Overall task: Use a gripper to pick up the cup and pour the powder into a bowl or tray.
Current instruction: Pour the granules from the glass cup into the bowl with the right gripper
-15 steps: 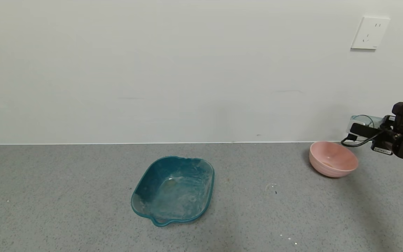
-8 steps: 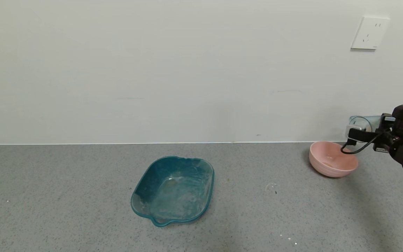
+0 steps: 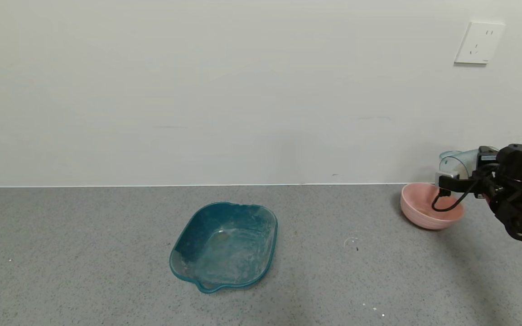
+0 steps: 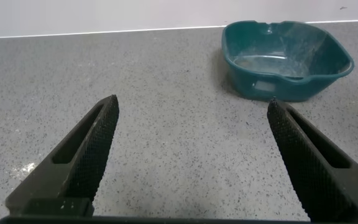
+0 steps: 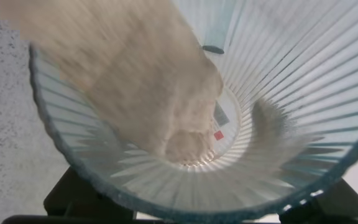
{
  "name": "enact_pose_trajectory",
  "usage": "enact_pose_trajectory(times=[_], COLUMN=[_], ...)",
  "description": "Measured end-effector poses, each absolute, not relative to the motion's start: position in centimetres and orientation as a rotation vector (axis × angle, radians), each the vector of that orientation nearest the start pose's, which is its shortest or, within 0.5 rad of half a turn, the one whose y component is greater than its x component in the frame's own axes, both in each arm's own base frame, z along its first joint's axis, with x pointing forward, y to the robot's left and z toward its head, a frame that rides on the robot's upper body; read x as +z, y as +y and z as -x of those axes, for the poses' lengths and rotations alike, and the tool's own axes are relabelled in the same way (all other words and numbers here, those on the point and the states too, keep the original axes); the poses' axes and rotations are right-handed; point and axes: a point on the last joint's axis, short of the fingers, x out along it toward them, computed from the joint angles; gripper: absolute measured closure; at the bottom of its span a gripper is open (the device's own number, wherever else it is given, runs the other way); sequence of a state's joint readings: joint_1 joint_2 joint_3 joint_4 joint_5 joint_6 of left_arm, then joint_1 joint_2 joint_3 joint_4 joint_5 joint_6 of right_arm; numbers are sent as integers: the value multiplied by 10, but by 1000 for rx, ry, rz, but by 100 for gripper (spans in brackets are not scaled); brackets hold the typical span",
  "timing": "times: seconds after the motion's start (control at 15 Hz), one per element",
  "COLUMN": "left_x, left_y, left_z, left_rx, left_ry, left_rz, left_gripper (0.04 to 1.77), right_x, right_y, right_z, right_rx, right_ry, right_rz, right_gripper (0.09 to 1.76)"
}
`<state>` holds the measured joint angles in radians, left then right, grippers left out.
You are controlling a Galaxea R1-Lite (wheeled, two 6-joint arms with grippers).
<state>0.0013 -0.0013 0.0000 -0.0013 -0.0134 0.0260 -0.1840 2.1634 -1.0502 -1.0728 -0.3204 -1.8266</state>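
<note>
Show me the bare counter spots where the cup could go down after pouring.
Widest bare patch: counter left of the teal tray. A second lies between tray and pink bowl, and a strip runs along the front edge. It is crowded at the right: the right gripper holds the cup tilted over the bowl.

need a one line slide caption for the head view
Right gripper tips the ribbed cup over the pink bowl, with the teal tray sitting unused mid-counter.

Open counter (image 3: 84,253) left and centre — only teal tray (image 3: 224,244) obstructs.
</note>
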Motion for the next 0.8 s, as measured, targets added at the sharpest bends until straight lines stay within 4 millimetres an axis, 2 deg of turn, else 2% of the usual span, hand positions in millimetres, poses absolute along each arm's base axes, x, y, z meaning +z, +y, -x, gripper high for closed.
enact_pose_trajectory(times=[0.47, 0.8], left_x=[76, 76], left_y=[0, 0], left_z=[23, 23], left_rx=[-12, -12], left_ry=[-3, -4], left_rz=[-26, -27], left_gripper=[9, 9], right_x=[109, 108], right_y=[-62, -65], right_z=[-403, -401], right_rx=[-289, -296], right_ry=[443, 457], right_rz=[1841, 1832], right_gripper=[55, 55])
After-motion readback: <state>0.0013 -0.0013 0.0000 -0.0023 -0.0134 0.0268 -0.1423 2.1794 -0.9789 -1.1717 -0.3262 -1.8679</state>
